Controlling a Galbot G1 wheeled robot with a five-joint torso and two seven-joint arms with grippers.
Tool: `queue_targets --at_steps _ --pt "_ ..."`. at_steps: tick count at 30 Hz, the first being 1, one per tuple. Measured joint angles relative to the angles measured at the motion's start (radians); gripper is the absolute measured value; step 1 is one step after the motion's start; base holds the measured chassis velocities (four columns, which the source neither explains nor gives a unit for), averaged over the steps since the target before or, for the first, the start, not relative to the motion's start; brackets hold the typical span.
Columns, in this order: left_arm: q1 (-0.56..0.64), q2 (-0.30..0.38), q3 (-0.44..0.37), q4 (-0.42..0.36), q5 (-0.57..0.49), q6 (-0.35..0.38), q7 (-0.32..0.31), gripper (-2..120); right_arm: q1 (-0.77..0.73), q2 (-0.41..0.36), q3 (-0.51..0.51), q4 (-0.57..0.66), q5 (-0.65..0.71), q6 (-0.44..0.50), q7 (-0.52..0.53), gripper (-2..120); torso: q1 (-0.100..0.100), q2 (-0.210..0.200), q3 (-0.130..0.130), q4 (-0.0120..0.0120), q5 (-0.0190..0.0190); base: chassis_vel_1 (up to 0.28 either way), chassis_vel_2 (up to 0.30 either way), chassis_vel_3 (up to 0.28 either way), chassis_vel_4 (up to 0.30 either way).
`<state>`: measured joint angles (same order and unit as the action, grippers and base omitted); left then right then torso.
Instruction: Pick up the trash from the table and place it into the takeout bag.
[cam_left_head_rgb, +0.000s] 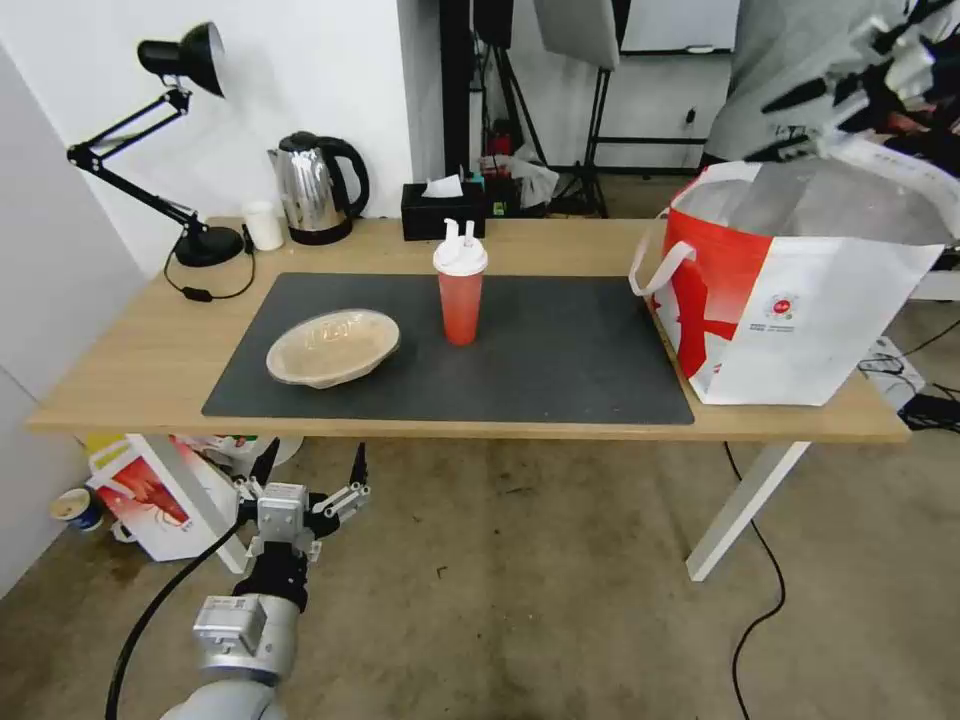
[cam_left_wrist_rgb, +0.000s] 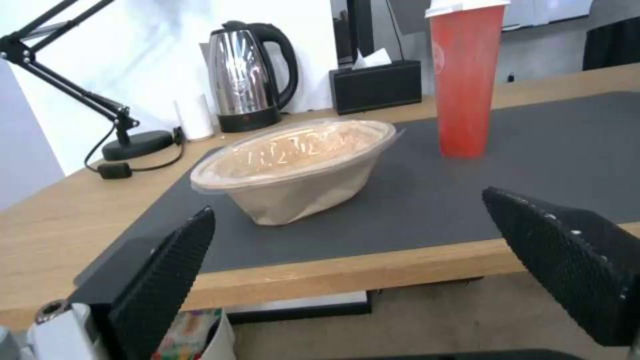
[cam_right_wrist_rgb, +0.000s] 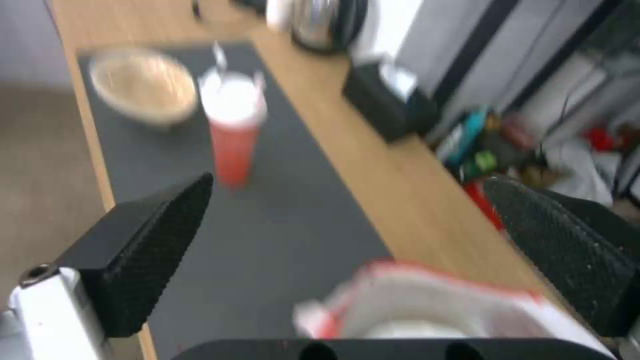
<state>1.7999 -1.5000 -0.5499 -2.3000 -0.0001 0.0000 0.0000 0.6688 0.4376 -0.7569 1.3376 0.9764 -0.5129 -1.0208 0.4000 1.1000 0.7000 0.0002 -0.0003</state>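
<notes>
On the light-wood worktop (cam_left_head_rgb: 130, 370) a dark grey mat (cam_left_head_rgb: 560, 360) carries two pieces of trash: a shallow oval tan lidded container (cam_left_head_rgb: 333, 346) toward the left of the mat, sitting slightly tilted, and just to its right, apart from it, an upright red translucent cup (cam_left_head_rgb: 461, 290) with a white lid and two white straws. The red-and-white takeout bag (cam_left_head_rgb: 800, 290) stands open at the right end of the worktop, just past the mat's right edge, its silver lining showing and a white loop handle hanging on its left side. The left end effector (cam_left_head_rgb: 310, 470) hangs below and in front of the worktop's near edge, over the floor, with its fingers (cam_left_wrist_rgb: 167, 275) spread wide and nothing between them; in the left wrist view the container lies straight beyond the gap. The right end effector (cam_right_wrist_rgb: 347, 250) is up above the bag at the far right, its black fingers (cam_right_wrist_rgb: 147, 235) likewise spread apart and empty; that view is blurred, but something pale, possibly a white bowl, seems to lie inside the bag's mouth beneath it. Along the far edge stand a black desk lamp (cam_left_head_rgb: 180, 150), a small white cup (cam_left_head_rgb: 264, 225), a steel kettle (cam_left_head_rgb: 315, 188) and a black tissue box (cam_left_head_rgb: 442, 208).
</notes>
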Motion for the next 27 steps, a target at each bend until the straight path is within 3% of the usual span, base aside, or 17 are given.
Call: queue_targets --at_steps 3,4,5,8,9,12,19,27 --pt "0.0 0.0 0.0 0.0 0.0 0.0 0.0 100 -0.135 -0.053 0.137 0.155 0.159 0.016 0.251 100 0.0 0.0 0.0 -0.0003 -0.0001 0.0 0.0 0.0 0.0" --pt "0.0 0.0 0.0 0.0 0.0 0.0 0.0 100 -0.235 -0.079 0.227 0.232 0.242 0.051 0.377 100 0.0 0.0 0.0 -0.0003 0.0005 0.0 0.0 0.0 0.0" --pt "0.0 0.0 0.0 0.0 0.0 0.0 0.0 100 -0.235 -0.079 0.227 0.232 0.242 0.051 0.377 100 0.0 0.0 0.0 -0.0003 0.0005 0.0 0.0 0.0 0.0" --pt "0.0 0.0 0.0 0.0 0.0 0.0 0.0 100 -0.48 -0.128 0.44 0.412 0.348 0.166 0.629 100 0.0 0.0 0.0 -0.0004 -0.0001 0.0 0.0 0.0 0.0" --pt "0.0 0.0 0.0 0.0 0.0 0.0 0.0 100 -0.48 -0.128 0.44 0.412 0.348 0.166 0.629 100 0.0 0.0 0.0 -0.0004 -0.0001 0.0 0.0 0.0 0.0" --pt "0.0 0.0 0.0 0.0 0.0 0.0 0.0 100 -0.583 -0.171 0.487 0.539 0.394 0.28 0.798 100 0.0 0.0 0.0 -0.0002 0.0005 0.0 0.0 0.0 0.0" --pt "0.0 0.0 0.0 0.0 0.0 0.0 0.0 100 -0.602 -0.222 0.502 0.666 0.411 0.4 0.971 100 0.0 0.0 0.0 0.0002 -0.0002 0.0 0.0 0.0 0.0" --pt "0.0 0.0 0.0 0.0 0.0 0.0 0.0 100 -0.686 -0.334 0.517 0.697 0.305 0.516 0.963 100 0.0 0.0 0.0 -0.0009 0.0002 0.0 0.0 0.0 0.0"
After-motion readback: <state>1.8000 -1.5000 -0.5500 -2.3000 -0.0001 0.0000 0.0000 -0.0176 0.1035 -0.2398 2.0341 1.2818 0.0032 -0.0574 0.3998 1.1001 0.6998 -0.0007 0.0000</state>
